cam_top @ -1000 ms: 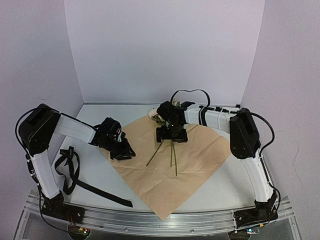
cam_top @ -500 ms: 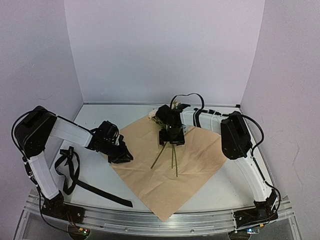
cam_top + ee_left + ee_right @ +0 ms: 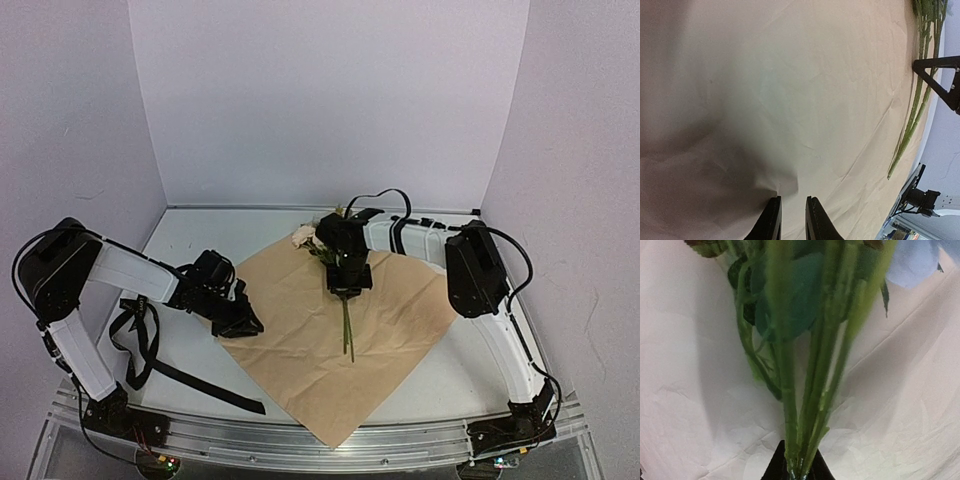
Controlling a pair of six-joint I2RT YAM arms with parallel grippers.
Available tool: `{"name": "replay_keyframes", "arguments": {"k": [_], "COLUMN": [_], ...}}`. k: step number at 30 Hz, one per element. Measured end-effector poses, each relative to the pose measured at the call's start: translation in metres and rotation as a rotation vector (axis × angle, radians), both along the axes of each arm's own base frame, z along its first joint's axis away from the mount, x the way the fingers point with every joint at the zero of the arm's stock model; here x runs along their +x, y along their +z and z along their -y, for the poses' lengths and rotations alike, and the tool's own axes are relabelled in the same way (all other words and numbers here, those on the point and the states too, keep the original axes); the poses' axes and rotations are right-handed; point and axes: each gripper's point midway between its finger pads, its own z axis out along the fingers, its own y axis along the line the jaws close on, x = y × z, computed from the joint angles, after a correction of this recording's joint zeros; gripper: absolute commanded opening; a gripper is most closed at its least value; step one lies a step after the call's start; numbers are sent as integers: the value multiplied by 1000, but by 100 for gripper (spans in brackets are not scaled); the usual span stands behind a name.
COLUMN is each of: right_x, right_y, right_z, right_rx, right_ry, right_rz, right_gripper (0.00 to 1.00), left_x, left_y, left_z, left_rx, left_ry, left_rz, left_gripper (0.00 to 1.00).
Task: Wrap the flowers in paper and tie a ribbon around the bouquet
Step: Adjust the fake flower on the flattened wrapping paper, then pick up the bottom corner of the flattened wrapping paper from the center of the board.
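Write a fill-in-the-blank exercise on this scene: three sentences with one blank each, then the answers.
1. The right gripper is ____ on the stems of the flowers.
2. The flowers lie on the paper, whose ____ side faces up.
3. The ribbon lies on the table to the ____ of the paper.
Missing words: shut; tan; left.

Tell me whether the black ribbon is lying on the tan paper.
No, the black ribbon lies on the white table, to the left of the tan paper.
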Motion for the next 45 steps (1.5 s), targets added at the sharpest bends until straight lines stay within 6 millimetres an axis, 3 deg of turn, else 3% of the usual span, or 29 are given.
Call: {"name": "replay_keyframes", "arguments": {"k": [5,14,19,23,26,31,34,40,45], "right_x": [0,22,32,36,34,18,6,-19,-62], "right_y": [10,44,46,40,33,14,17,57,88], "right_z": [-7,-23,-25,-25,-24,-11,-2,12,28], "right_rx": [36,137,169,179,177,135,125,162,198], "right_ry": [7,-18,-40,-56,-58,-55,-54,-37,-17], "right_rz": [-3,53,65,64,56,4,-18,-3,14], "right_gripper": [0,1,22,46,50,52,55,64,63], "left_x": [-3,-4,-4,-4,-4,-4,-5,-8,-5], "left_y": [0,-1,-1,-1,-1,0,1,7,30], "left_z": [0,0,0,0,0,0,1,-3,2], "left_rx": [-3,-1,0,0,0,0,5,43,32], "left_ry": [1,0,0,0,0,-2,-5,-9,-28], "left_rz": [-9,-12,-13,-14,-15,-14,-19,-38,-5], "left_gripper": [19,19,19,19,19,23,28,35,36]}}
